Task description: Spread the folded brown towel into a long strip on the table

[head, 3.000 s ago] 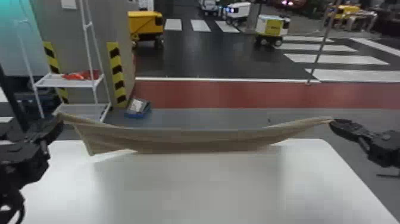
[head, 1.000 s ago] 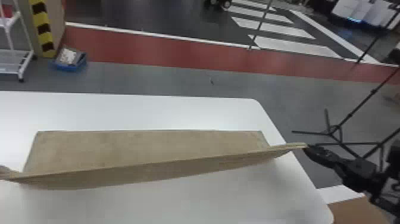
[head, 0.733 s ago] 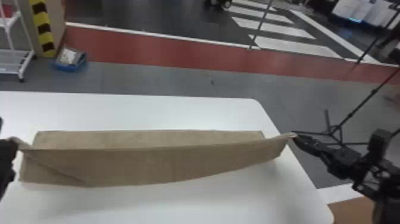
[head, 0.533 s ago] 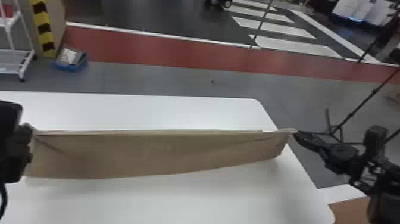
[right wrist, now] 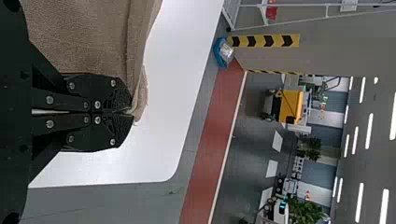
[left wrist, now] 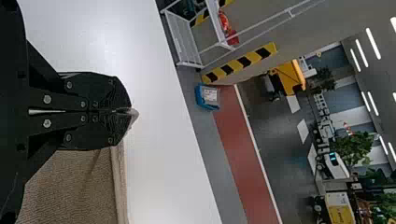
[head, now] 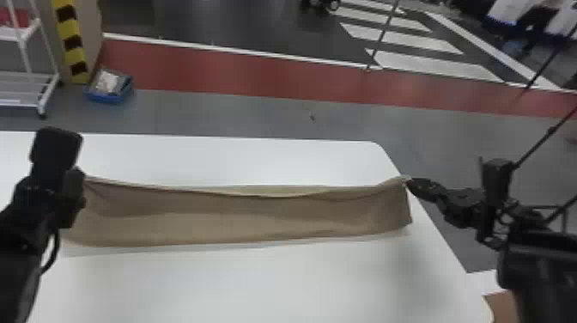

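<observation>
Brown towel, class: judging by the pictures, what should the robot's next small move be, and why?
Probably lower the left gripper and right gripper together toward the table. Each has its fingers shut on one end of the brown towel, stretched between them in a long band, its upper edge dipping slightly mid-span; an even descent should lay it flat.

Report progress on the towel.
Done: the brown towel is drawn into a long strip. In hand: the left gripper and right gripper hold its far corners, jaws shut. Remaining: its far edge sags between them, so probably laying it flat on the table and releasing.
</observation>
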`<state>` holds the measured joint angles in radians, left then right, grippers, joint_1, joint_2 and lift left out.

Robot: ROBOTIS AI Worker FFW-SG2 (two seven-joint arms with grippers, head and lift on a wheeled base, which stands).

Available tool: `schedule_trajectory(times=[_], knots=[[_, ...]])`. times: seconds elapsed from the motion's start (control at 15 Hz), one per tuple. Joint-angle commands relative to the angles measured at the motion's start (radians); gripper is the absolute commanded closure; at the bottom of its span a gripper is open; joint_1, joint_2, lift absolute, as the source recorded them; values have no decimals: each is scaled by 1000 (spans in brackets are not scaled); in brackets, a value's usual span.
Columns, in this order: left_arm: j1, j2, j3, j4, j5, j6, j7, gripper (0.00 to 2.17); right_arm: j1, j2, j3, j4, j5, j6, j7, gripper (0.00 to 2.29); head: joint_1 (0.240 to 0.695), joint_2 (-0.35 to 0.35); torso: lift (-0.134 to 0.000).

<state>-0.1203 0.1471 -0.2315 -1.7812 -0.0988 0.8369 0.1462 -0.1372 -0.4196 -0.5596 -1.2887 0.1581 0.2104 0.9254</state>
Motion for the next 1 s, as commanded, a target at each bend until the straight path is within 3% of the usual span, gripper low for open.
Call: schedule_trajectory(times=[0.0, 0.13, 0.2, 0.27, 0.33, 0.47, 0.67, 0.73, 0.93], knots=[[-36, -9, -17, 62, -53, 3, 9, 1629, -56, 1, 66, 69, 35, -6, -36, 1359, 695, -305, -113], [-42, -7, -11, 82, -62, 0, 16, 1281, -93, 4, 106, 123, 41, 1, -125, 900, 695, -290, -113], [-48, -6, -12, 102, -87, 0, 18, 701, -119, 2, 129, 158, 41, 10, -171, 596, 695, -283, -113], [-50, -6, -14, 115, -125, 6, 19, 373, -128, 4, 145, 177, 38, 16, -214, 248, 695, -276, -113], [-44, -1, -12, 121, -150, 12, 38, 60, -140, 4, 171, 193, 40, 34, -261, 39, 695, -271, -113], [-15, 19, 14, 115, -151, 6, 39, 9, -154, 4, 188, 226, 46, 44, -272, 22, 695, -257, -113], [44, 26, 95, 52, -134, 3, 21, 19, -121, 4, 170, 213, 0, 22, -267, 56, 695, -221, -113], [65, 26, 124, 14, -102, 0, 3, 19, -105, 2, 159, 203, -17, 19, -260, 56, 695, -213, -113], [91, 29, 198, -44, 82, 0, -89, 19, -79, -5, 153, 181, -49, 22, -240, 70, 695, -209, -113]])
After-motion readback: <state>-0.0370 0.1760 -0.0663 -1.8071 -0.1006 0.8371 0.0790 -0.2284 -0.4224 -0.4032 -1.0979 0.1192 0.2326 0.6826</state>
